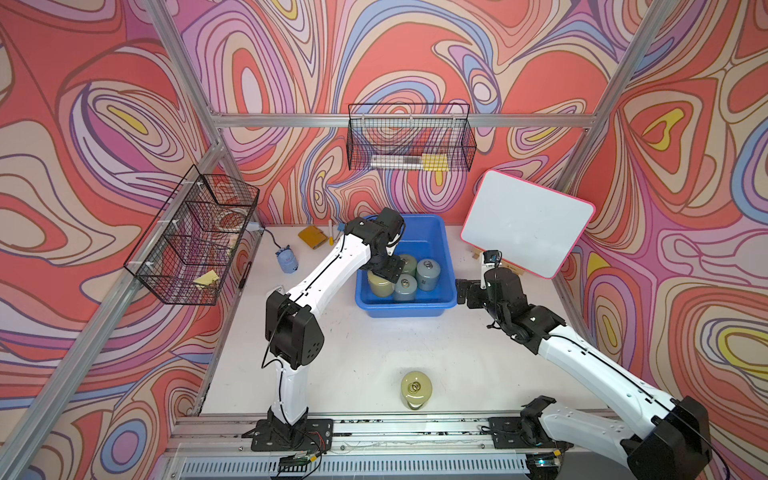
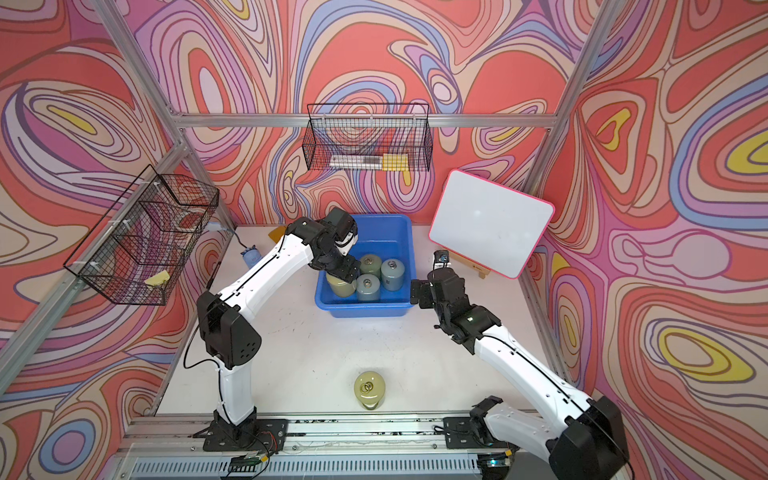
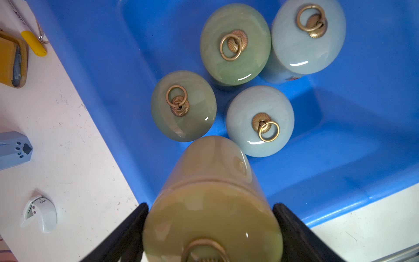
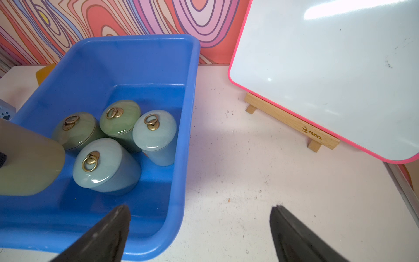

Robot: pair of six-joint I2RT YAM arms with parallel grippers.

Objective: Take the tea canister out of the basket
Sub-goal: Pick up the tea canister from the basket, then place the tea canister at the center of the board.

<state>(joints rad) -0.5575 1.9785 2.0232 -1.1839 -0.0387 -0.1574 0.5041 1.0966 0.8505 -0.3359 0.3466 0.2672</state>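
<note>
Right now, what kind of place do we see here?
Likely a robot test cell: two white arms bolted to a metal rail, a silver aluminium frame, and swirl-printed backdrop walls.

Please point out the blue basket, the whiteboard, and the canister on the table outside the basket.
blue basket (image 1: pixel 405 311): a top view, front outer wall.
whiteboard (image 1: pixel 528 220): a top view, middle of its face.
canister on the table (image 1: pixel 416 387): a top view, its lid.

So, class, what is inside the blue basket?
Four lidded canisters stand in the basket, two green, two pale blue. The left gripper holds a fifth, olive canister above them, hiding the floor beneath.
</note>
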